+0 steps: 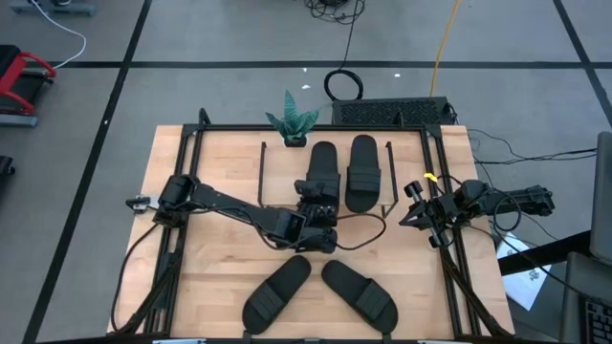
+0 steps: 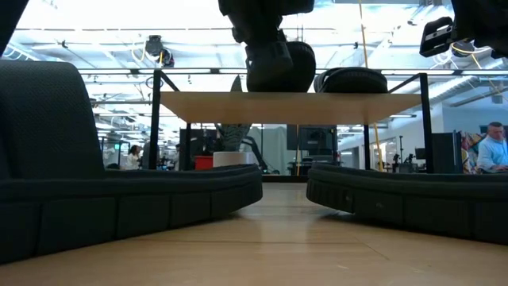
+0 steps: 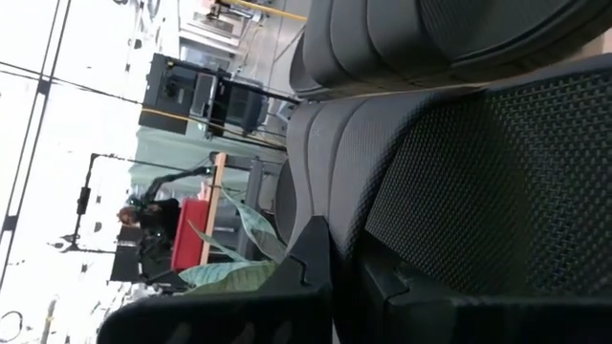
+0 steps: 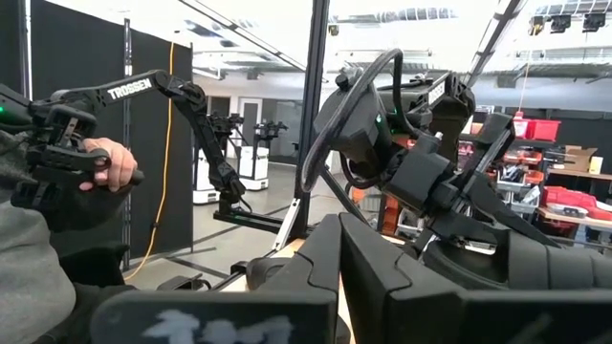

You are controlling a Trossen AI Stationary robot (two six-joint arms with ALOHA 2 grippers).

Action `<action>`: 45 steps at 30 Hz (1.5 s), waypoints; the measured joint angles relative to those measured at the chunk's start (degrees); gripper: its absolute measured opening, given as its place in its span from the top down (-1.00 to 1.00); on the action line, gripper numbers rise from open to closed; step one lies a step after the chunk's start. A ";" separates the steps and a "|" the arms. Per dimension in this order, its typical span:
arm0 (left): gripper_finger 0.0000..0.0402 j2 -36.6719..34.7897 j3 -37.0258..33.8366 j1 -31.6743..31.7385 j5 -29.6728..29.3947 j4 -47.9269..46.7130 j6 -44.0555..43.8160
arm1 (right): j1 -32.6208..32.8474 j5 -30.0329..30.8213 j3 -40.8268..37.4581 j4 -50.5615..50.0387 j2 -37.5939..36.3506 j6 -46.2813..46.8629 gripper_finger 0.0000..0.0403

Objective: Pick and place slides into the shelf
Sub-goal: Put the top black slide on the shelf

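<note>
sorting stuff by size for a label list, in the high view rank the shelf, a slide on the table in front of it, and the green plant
1. shelf, largest footprint
2. front slide
3. green plant, smallest

Your light wood table (image 1: pixel 210 277) carries everything. Shelf (image 1: pixel 287 167) stands at its far middle, wood top board on thin black legs. Two slides lie side by side on shelf top: left slide (image 1: pixel 321 164), right slide (image 1: pixel 361 172), both lengthwise, toes toward front edge. Two more slides lie directly on tabletop near front edge: one (image 1: pixel 277 291) angled left, other (image 1: pixel 360 294) angled right, heels near each other. Small green plant (image 1: pixel 293 122) sits at far edge, just beside shelf.
</note>
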 joint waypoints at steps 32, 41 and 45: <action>0.41 -1.07 0.04 0.82 6.88 0.49 -1.91 | 0.02 0.00 0.00 -0.07 0.00 0.04 1.00; 0.19 -1.11 0.02 -0.70 3.02 4.50 4.08 | 0.01 0.00 0.00 -0.45 0.00 0.04 1.00; 0.15 -1.27 0.02 -1.99 1.33 4.36 4.92 | 0.02 -0.02 0.00 -0.46 0.00 0.04 1.00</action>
